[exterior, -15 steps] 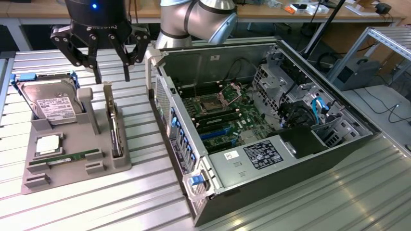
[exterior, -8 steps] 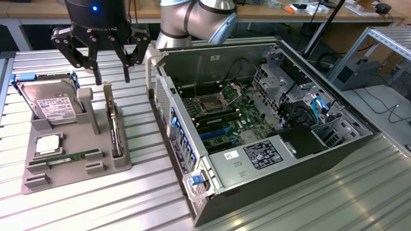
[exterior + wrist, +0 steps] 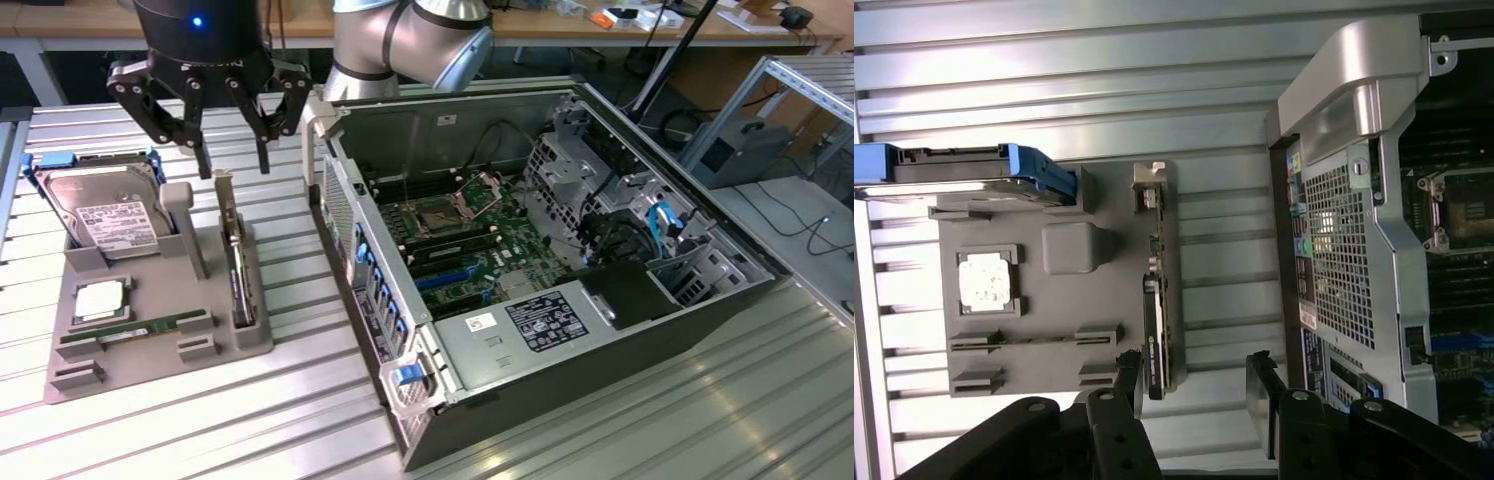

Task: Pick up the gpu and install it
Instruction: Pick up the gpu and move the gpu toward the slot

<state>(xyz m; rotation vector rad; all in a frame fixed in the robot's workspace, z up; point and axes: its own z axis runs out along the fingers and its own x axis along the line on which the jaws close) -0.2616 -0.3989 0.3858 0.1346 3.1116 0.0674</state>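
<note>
Closest to the exterior camera, a ribbed metal table [image 3: 200,430] is carrying an open computer case [image 3: 601,400] on the exterior view's right, with its motherboard [image 3: 467,240] facing up. Beside it, on the exterior view's left, a grey fixture tray [image 3: 147,360] is lying flat, holding a processor chip [image 3: 100,300] and a narrow green memory stick [image 3: 147,327] at its near end. The gpu [image 3: 238,270] is standing on edge in a slot along the tray side nearest the case, its silver bracket [image 3: 224,190] sticking up at the far end. A silver hard drive [image 3: 107,215] is leaning in the tray's far corner, well apart from the case. Just above the bracket end the gripper [image 3: 234,165] is hanging with its fingers spread wide, gripping nothing. In the wrist view the gripper [image 3: 1194,385] is showing the gpu [image 3: 1157,330] close by one finger [image 3: 1126,372], while the gap between the fingers is falling mostly over bare table toward the case. Farther back, the robot arm [image 3: 414,40] is rising behind the case, and a wooden workbench [image 3: 561,20] is running across the background.
</note>
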